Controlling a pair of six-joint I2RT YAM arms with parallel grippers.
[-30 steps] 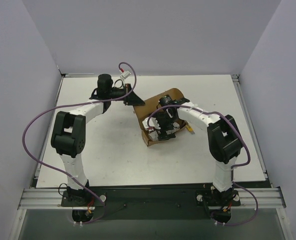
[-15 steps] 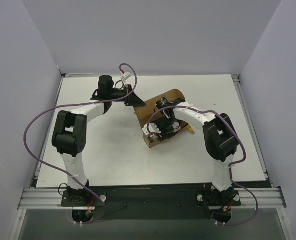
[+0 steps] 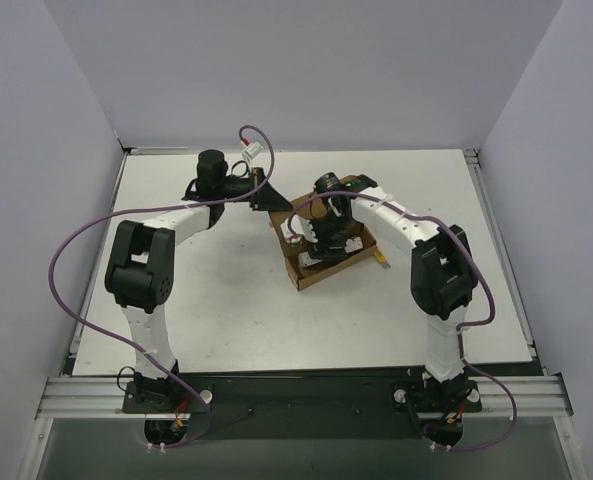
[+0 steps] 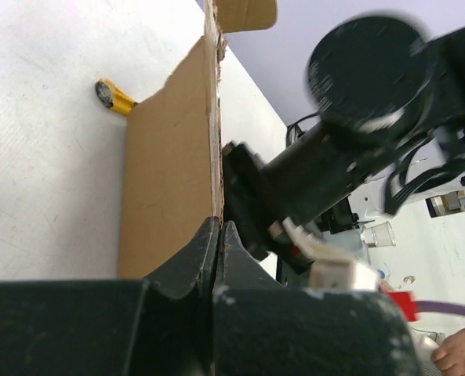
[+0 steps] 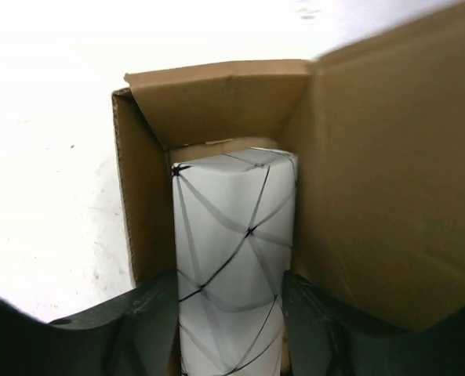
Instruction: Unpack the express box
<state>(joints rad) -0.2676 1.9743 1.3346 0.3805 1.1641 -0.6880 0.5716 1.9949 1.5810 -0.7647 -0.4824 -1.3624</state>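
Currently, the box (image 3: 328,250) lies open near the middle of the table (image 3: 226,300), toward its far edge, with the left tool (image 4: 219,235) pinching its side and the right tool (image 5: 228,313) inside, clamping a white rectangular box.

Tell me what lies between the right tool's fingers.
In the right wrist view, a white rectangular box with black crossing lines lies between the fingers of the right tool, inside the open express box.

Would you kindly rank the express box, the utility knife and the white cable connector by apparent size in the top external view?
Largest: express box.
Then white cable connector and utility knife: alike, knife partly hidden, so unranked.
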